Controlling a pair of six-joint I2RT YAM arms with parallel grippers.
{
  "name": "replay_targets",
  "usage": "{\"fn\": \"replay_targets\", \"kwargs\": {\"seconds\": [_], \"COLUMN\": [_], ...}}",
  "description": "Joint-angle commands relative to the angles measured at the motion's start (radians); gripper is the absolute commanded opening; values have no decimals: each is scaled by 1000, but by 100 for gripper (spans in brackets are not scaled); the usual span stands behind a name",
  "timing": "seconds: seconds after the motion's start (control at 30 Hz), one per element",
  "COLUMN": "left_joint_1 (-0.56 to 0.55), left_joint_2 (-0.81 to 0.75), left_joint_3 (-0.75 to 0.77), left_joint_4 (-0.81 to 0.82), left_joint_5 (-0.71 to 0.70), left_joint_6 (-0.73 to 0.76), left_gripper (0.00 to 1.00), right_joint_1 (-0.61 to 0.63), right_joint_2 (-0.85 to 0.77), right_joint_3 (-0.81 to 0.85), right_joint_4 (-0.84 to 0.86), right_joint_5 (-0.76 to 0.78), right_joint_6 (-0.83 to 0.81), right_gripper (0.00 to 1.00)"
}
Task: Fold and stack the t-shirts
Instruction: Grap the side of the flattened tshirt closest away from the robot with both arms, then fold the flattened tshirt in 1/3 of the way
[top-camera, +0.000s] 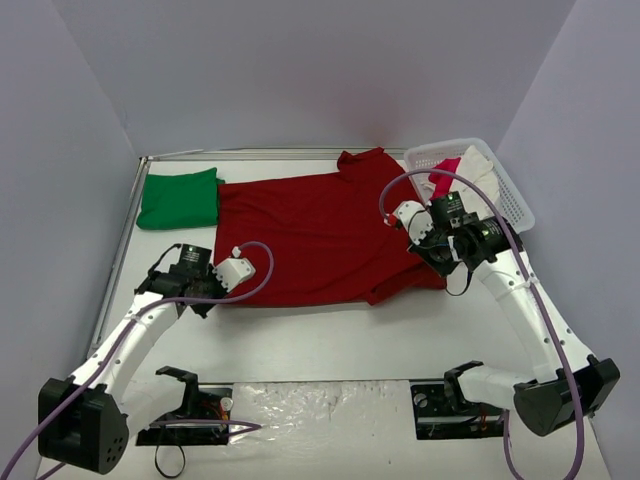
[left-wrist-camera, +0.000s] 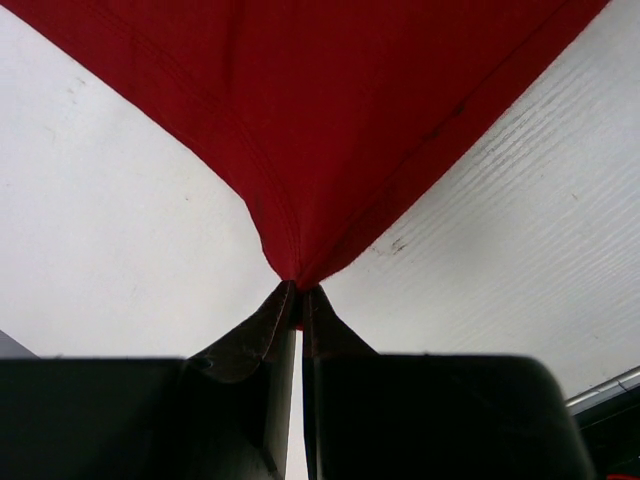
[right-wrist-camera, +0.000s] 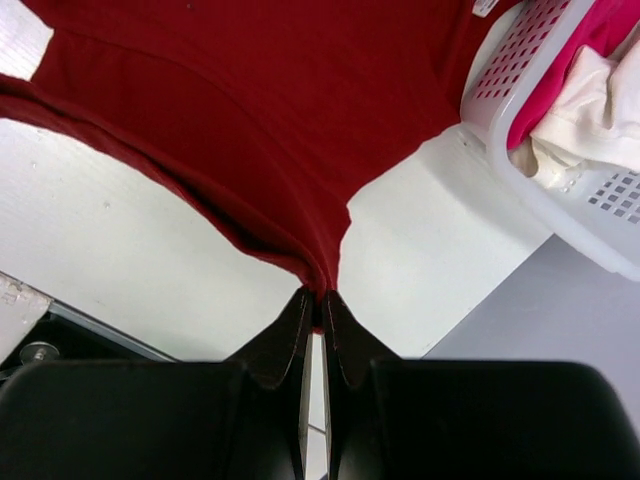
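The large dark red t-shirt (top-camera: 320, 235) lies spread across the middle of the table. My left gripper (top-camera: 212, 297) is shut on its near left corner, and the cloth fans up from the tips in the left wrist view (left-wrist-camera: 300, 150). My right gripper (top-camera: 436, 270) is shut on its near right edge by the sleeve, seen pinched in the right wrist view (right-wrist-camera: 250, 130). The bright green t-shirt (top-camera: 179, 198) lies folded at the far left, beside the red one.
A white perforated basket (top-camera: 505, 195) with pink and cream cloth stands at the far right, also in the right wrist view (right-wrist-camera: 545, 150). The table's left rail (top-camera: 120, 250) and the grey enclosure walls bound the space. Crinkled plastic covers the near edge between the arm bases.
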Motion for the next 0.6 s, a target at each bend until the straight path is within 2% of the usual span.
{"fn": "replay_targets", "kwargs": {"seconds": [0.0,0.3,0.57], "left_joint_1": [1,3,7], "left_joint_2": [-49,-10,52], "left_joint_3": [33,88,103], "left_joint_4": [-29,-37,29], "left_joint_5": [8,-29,-64], "left_joint_6": [18,24,8], "left_gripper": [2,2,2], "right_joint_1": [-12,-35,-70], "right_joint_2": [42,183,356], "right_joint_3": [54,178,324], "right_joint_4": [5,57,85], "right_joint_5": [27,29,12], "right_joint_6": [8,-18,-50], "right_gripper": [0,0,0]}}
